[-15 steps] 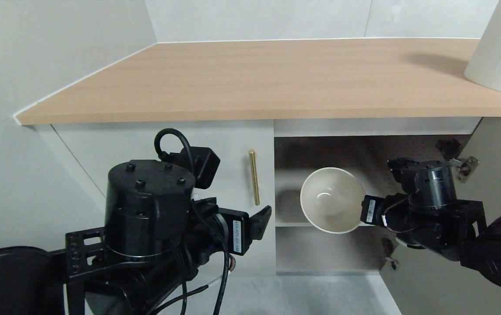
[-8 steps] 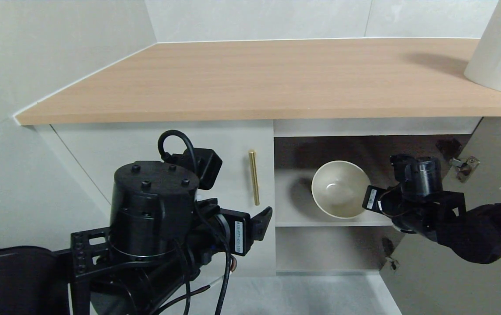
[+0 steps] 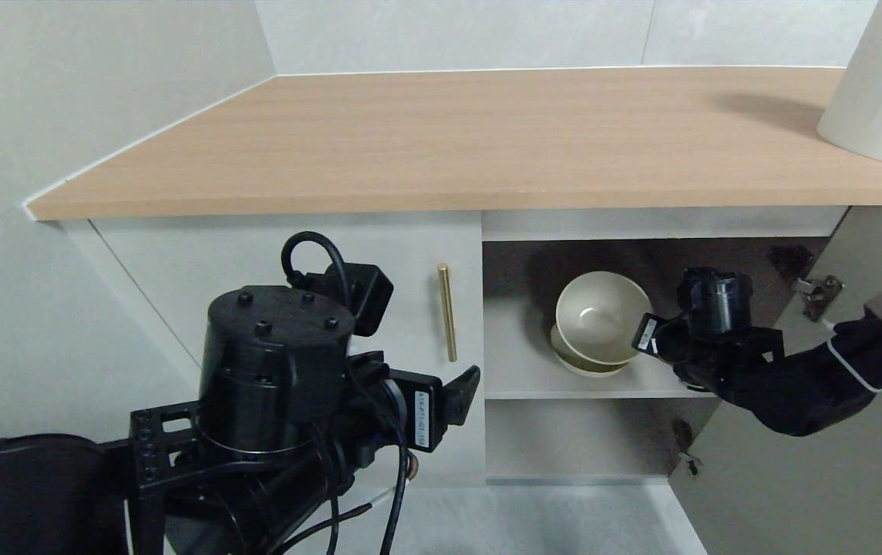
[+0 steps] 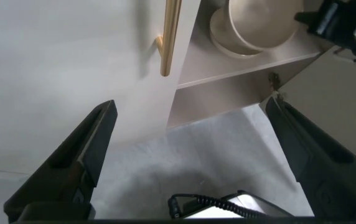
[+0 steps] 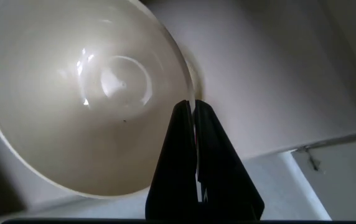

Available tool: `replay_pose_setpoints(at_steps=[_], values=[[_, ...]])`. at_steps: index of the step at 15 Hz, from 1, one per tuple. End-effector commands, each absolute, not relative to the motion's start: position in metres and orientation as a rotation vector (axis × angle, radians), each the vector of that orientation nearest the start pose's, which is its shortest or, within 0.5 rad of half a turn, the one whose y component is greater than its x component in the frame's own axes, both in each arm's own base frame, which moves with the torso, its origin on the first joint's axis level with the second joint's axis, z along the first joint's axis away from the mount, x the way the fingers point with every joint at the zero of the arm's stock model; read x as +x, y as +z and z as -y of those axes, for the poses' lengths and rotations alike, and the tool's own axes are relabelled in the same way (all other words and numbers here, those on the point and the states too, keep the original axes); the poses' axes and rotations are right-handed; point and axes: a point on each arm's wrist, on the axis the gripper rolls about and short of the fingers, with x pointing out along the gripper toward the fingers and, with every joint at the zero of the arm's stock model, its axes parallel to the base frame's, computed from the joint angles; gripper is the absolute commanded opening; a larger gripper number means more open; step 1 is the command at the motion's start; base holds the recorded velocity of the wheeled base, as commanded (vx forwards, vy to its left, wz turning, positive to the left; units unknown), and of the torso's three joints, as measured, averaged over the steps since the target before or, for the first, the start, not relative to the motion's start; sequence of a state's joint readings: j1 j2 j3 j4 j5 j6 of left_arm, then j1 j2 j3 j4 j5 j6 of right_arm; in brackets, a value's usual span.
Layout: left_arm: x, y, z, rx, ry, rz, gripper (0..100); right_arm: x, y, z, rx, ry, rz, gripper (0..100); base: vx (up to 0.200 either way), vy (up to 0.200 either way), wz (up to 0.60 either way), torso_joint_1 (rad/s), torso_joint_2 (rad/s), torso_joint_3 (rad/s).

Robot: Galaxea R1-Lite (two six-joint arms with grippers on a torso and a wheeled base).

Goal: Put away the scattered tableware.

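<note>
Right gripper [image 3: 644, 337] is pinching the bowl [image 3: 597, 314] rim, arm stretched forward; left gripper [image 4: 189, 115] is hovering low, fingers gaping wide.

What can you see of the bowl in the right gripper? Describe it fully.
The bowl is cream-white, round and deep, glossy like glazed ceramic, and empty. It is tilted, with its opening facing out of the open cabinet. The right gripper pinches its rim. It hangs over the upper shelf, above a similar pale dish; whether they touch is unclear.
</note>
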State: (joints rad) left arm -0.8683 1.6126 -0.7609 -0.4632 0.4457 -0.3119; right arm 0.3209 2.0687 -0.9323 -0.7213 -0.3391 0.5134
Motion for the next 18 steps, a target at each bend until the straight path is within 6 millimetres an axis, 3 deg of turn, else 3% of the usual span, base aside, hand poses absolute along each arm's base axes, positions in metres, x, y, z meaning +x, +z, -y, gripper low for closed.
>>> replay_pose_setpoints(at_steps=[1, 18], values=[[0.1869, 0.1784, 0.2057, -0.063, -0.361, -0.375, 100, 0.3717, 0.0871, -0.1116, 0.371, -0.135, -0.382, 0, 0.000, 0.000, 0.00, 0.000, 0.00, 0.000], [0.1870, 0.1776, 0.2058, -0.060, -0.361, -0.377, 100, 0.3782, 0.0779, -0.1175, 0.363, -0.130, -0.395, 0, 0.000, 0.000, 0.00, 0.000, 0.00, 0.000]])
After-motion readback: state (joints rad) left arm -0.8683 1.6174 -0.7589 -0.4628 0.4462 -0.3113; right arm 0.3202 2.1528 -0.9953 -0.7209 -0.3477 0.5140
